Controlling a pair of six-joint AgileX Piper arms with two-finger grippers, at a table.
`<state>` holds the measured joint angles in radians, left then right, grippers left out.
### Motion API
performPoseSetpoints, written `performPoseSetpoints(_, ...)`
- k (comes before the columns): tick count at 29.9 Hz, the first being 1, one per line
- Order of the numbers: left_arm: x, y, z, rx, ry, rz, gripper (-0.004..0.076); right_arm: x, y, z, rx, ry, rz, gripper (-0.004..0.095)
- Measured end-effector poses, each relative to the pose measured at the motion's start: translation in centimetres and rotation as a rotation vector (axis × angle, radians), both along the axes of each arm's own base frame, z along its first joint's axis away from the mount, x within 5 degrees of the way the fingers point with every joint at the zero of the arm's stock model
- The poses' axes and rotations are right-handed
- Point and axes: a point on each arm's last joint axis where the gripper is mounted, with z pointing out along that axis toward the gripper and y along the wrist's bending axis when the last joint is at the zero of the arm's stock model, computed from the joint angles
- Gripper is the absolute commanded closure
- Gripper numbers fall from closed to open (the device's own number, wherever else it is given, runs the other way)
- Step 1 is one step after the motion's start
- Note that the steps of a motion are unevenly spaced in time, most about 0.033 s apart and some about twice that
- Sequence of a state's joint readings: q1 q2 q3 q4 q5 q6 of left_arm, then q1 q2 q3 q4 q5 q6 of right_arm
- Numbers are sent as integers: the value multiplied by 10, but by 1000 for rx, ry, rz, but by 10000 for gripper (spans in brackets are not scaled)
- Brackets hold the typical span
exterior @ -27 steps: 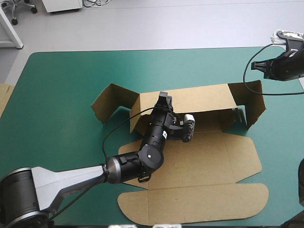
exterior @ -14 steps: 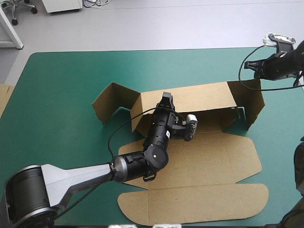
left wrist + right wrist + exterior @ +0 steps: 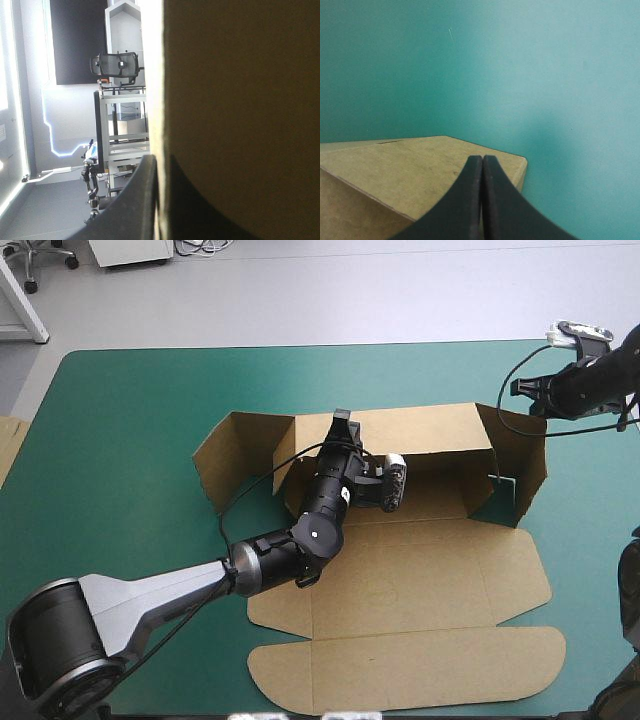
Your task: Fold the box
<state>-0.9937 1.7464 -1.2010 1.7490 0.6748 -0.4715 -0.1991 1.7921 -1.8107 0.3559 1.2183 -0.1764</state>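
- My left claw (image 3: pixel 341 422) is clamped on the box (image 3: pixel 420 580). In the left wrist view the board's edge runs between the two black fingers.
- The box sits mid-worktop (image 3: pixel 130 420) on the teal-green cover, with its long axis running across from my left to my right. The rear wall (image 3: pixel 430 435) stands raised along that axis, and the base and lid panels lie flat on the near side.
- My left grip is on the rear wall's top edge, left of its middle, so that arm looks tied up steadying the wall.
- My right claw (image 3: pixel 518 390) is pressed together in one point with nothing between its fingers.
- It hangs at the box's far right corner, just beyond the top of the right end flap (image 3: pixel 522 450). In the right wrist view that flap's corner shows just under and ahead of the tip.
- From this claw the flap runs toward the near side, splayed outward rather than square to the wall.
- I judge the right arm is the nearer one for this flap, and it would need pushing inward toward the box's middle.
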Motion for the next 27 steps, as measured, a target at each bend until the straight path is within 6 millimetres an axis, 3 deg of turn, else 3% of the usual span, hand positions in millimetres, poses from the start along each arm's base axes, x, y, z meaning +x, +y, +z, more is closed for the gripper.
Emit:
performPoseSetpoints(7,0,0,0,0,1,-2,734,-5,3,7,24,-15,-10,927)
performPoseSetpoints(13,0,0,0,0,3,-6,734,-28,7,23,25,-35,-12,927)
performPoseSetpoints(17,0,0,0,4,1,-8,734,-39,10,18,30,2,-5,927)
performPoseSetpoints(23,0,0,0,7,0,-9,734,-41,10,14,21,13,2,927)
performPoseSetpoints(27,0,0,0,8,-1,-9,734,-42,9,23,7,-37,-13,927)
